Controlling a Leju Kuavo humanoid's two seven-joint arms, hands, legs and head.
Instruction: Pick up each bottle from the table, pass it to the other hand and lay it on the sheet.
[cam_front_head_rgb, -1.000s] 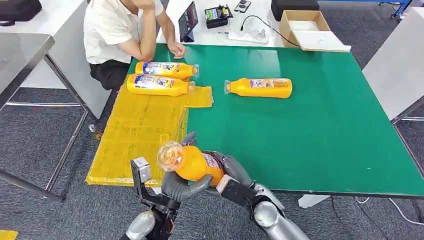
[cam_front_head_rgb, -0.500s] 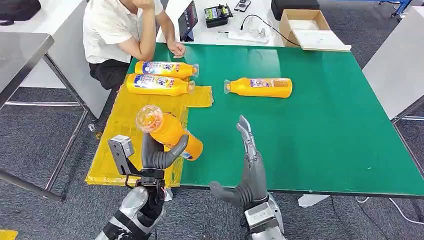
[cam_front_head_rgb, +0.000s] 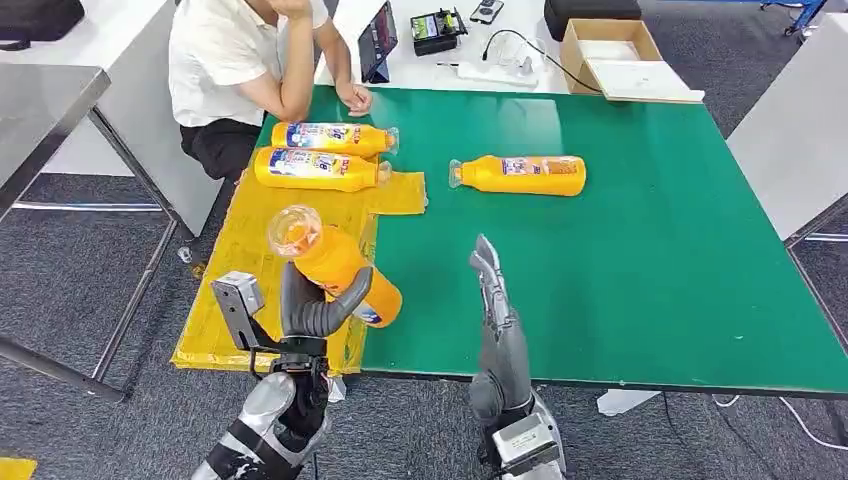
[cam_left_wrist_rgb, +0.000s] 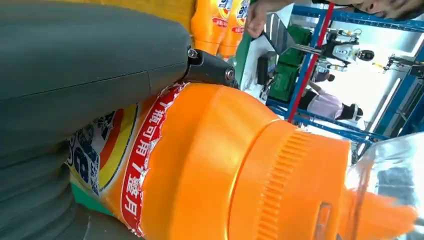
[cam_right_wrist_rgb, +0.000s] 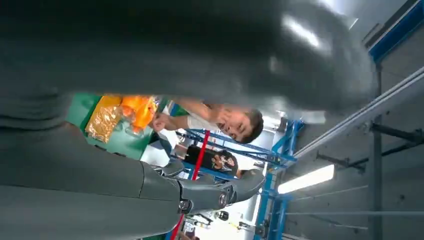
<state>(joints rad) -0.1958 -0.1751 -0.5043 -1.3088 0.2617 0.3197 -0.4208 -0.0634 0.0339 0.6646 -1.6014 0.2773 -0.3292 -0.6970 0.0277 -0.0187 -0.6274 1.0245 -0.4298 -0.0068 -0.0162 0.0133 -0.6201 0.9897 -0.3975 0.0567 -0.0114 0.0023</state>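
Left hand (cam_front_head_rgb: 318, 312) grips an orange bottle (cam_front_head_rgb: 335, 268) round its body, held tilted w/ the clear cap end up, above the near edge of the yellow sheet (cam_front_head_rgb: 262, 262), right where sheet meets the green bench (cam_front_head_rgb: 620, 260). Left wrist view adds close detail: bottle (cam_left_wrist_rgb: 235, 170) label w/ red band and blue print, ribbed orange collar, clear cap; grey thumb lies across the label.

Right hand (cam_front_head_rgb: 497, 320) holds nothing, fingers straight and apart, pointing away from the robot over the bench's near edge, just right of the held bottle. Right wrist view shows its fingers (cam_right_wrist_rgb: 215, 192) extended.

Two more bottles (cam_front_head_rgb: 320, 152) lie side by side at the sheet's far end, touching or nearly so. A fourth bottle (cam_front_head_rgb: 520, 174) lies on bare bench, right of the sheet, just slightly apart from it.

A person in a white shirt (cam_front_head_rgb: 235, 70) sits at the far corner beyond the sheet, hand on the bench edge.
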